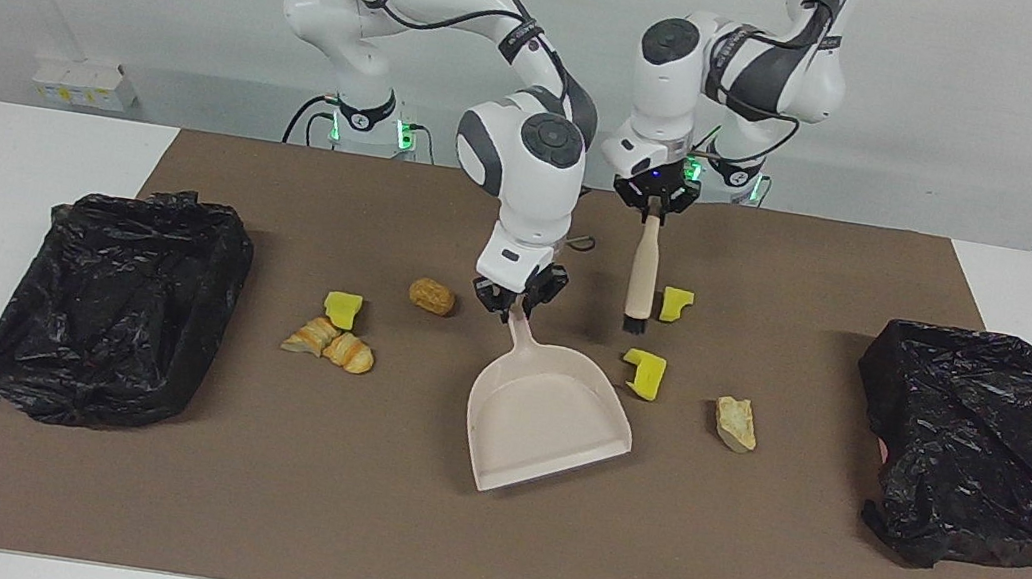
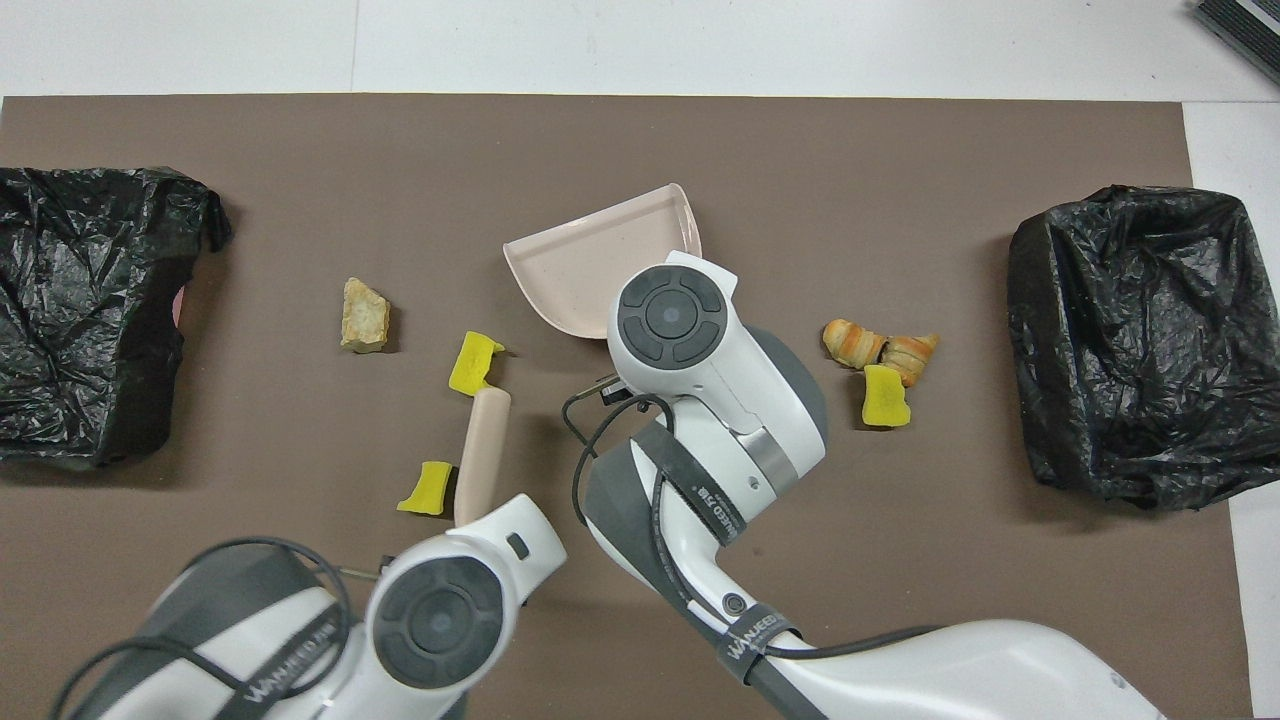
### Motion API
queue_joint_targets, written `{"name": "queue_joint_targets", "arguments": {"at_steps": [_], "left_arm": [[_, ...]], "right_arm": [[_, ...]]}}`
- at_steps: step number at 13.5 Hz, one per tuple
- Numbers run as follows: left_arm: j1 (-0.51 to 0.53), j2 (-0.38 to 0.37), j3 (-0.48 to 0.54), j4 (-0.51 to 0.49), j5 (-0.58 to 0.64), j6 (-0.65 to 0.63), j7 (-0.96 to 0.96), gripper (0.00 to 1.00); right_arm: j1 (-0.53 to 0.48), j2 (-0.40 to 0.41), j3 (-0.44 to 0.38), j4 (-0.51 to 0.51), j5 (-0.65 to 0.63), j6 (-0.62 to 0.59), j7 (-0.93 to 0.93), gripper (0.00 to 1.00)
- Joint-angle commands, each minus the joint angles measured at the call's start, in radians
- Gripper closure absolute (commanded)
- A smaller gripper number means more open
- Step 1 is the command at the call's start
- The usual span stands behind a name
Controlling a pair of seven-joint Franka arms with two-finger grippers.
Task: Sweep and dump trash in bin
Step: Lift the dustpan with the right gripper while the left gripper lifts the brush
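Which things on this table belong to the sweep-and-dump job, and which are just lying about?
Belonging to the job:
- pink plastic dustpan, held by the right gripper
- wooden-handled brush, held by the left gripper
- yellow foam chunks and brown bread lumps
- two black-bagged bins

Just lying about:
- brown table mat
- white box by the wall

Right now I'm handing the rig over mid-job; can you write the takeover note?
Right gripper: shut on the dustpan handle; the pan is held above mid-mat.
Left gripper: shut on the brush, bristles down between two yellow pieces.
Trash: seven pieces, all loose on the brown mat; four lie toward the right arm's end, including a brown lump.
Done: both tools picked up.
Left: sweep everything into the empty pan, then dump into a black-lined bin.
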Motion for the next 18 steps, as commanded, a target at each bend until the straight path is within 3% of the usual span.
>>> {"name": "queue_joint_targets", "arguments": {"at_steps": [1,5,11,18], "left_arm": [[0.139,0.048,-0.012,0.071,0.01,-0.003,0.133,1.0],[0.298,0.137,-0.014,0.165,0.01,0.046,0.309,1.0],[0.415,0.209,-0.012,0.239,0.01,0.101,0.446,1.0],[0.562,0.312,-0.014,0.247,0.01,0.17,0.554,1.0]], "right_arm": [[-0.03,-0.034,0.012,-0.015,-0.002,-0.028,-0.102,1.0],[-0.061,-0.054,0.011,-0.015,-0.003,-0.105,-0.37,1.0],[-0.091,-0.098,0.009,-0.033,-0.026,-0.224,-0.843,1.0],[-0.081,-0.224,0.009,-0.272,-0.187,-0.16,-1.109,1.0]]}}
